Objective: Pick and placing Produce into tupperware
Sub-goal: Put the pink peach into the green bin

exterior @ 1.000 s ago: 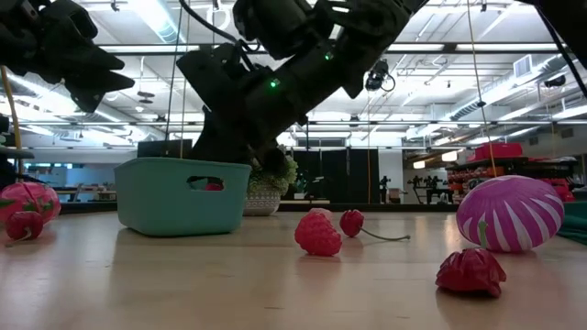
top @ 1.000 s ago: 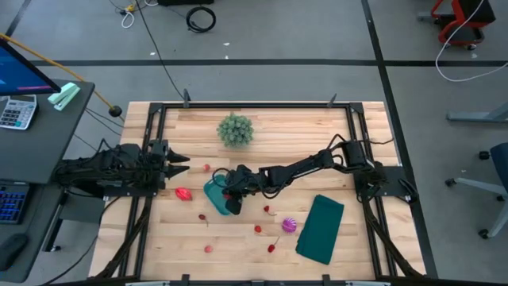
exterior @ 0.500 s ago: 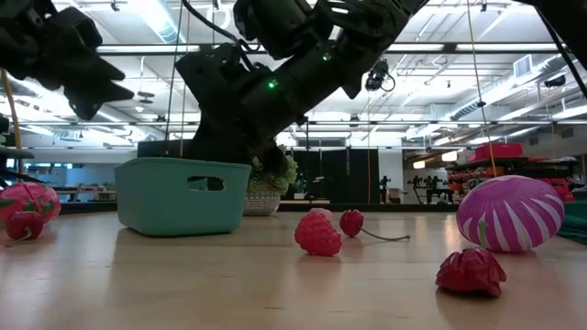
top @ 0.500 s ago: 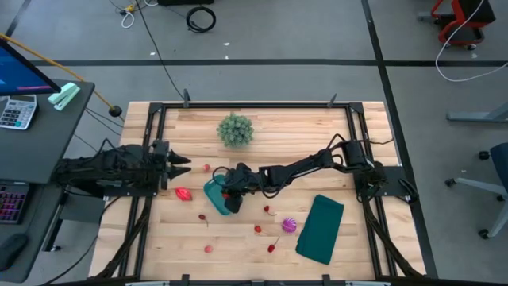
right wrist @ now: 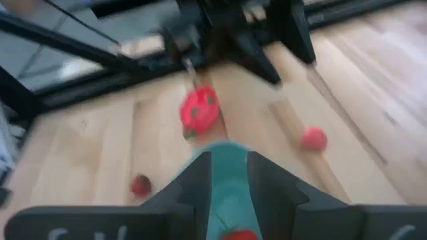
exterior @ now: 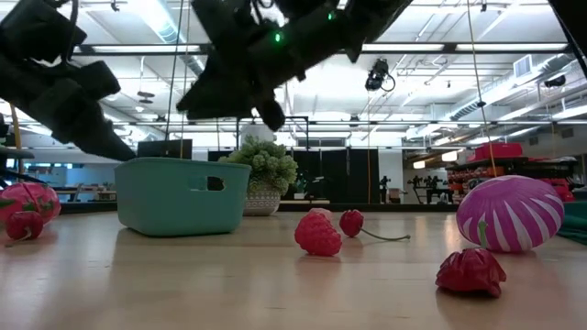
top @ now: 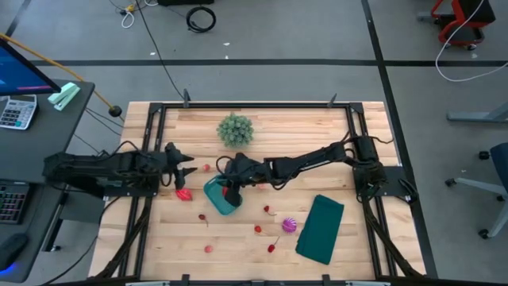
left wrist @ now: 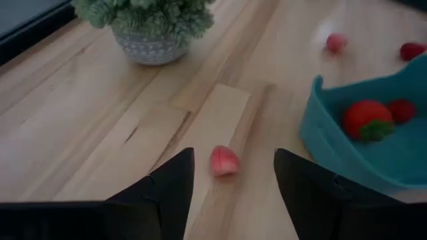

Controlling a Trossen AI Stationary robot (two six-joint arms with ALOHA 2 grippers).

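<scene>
Left wrist view: spread left end effector frames a smooth pink berry beside the rounded teal tupperware

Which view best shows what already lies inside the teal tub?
The left wrist view: it looks into the tub, showing a strawberry and a smaller red piece. The high view has the right claw partly covering it; the low view shows only its wall.

Grey floor, dark desk, ceiling lights

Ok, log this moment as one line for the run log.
left gripper: fingers open, aimed at small pink piece | right gripper: open, empty, above tupperware | tupperware: strawberry inside
</scene>
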